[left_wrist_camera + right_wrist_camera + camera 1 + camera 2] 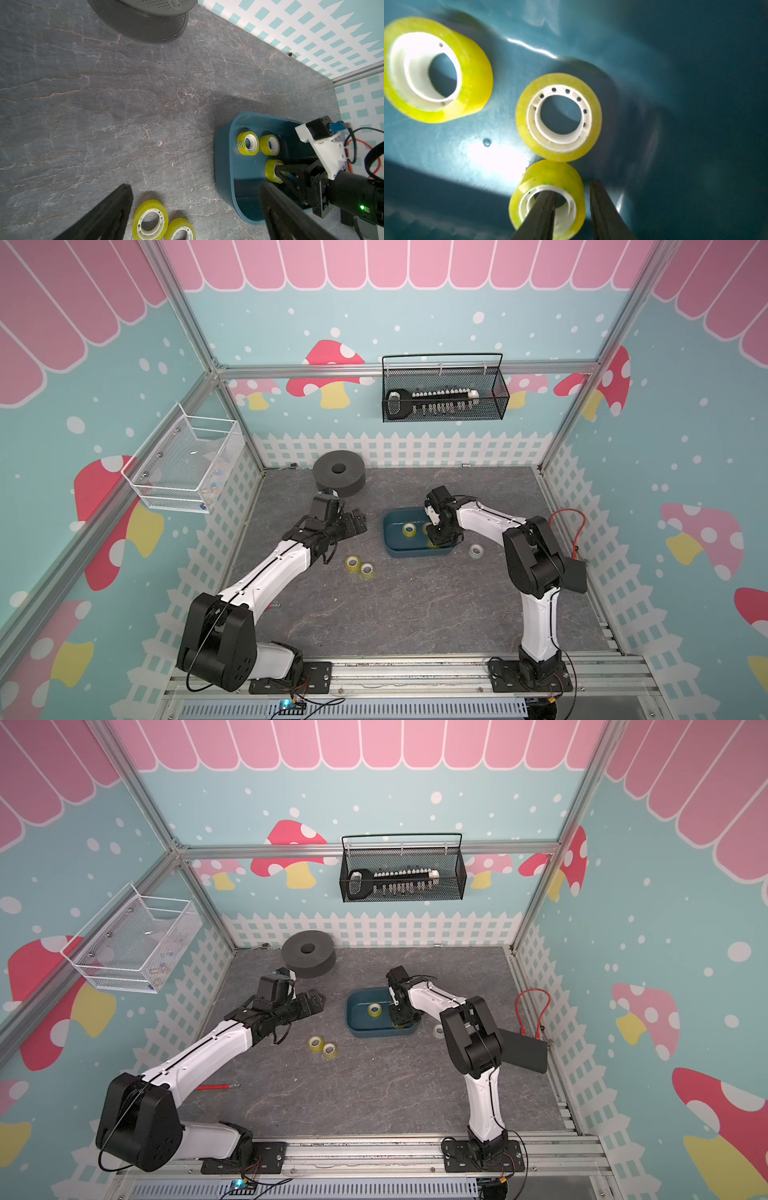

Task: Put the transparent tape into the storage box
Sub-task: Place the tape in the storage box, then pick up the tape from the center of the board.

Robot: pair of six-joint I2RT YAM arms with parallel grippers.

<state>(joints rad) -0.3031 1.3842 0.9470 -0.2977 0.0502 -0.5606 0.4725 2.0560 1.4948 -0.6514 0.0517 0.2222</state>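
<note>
Three rolls of transparent tape lie inside the storage box (228, 170), a shallow dark teal tub on the grey worktop (415, 605). The first roll (436, 68) and the second roll (558, 116) lie apart from each other on the box floor, each with its white core facing up. The third roll (548, 199) sits just beside the second, and the right gripper (572, 207) reaches down to it: one finger (539, 216) stands inside the white core while the other finger stands outside the yellow winding, with a visible gap between that finger and the roll, so the jaws are parted and not pinching it. In the left wrist view the same arrangement shows, with the right gripper's fingers at the third roll near the box wall. Two further rolls (360, 566) lie touching each other on the worktop, outside the box and near the left arm. The left gripper (353, 522) hangs above the worktop between the box and a large dark spool (338, 475), its fingers spread wide and holding nothing. One greyish roll (476, 551) lies on the worktop just beside the box on the right arm's side. A black wire-mesh basket (442, 391) hangs on the back wall and a white mesh basket (183, 466) on the side wall.
</note>
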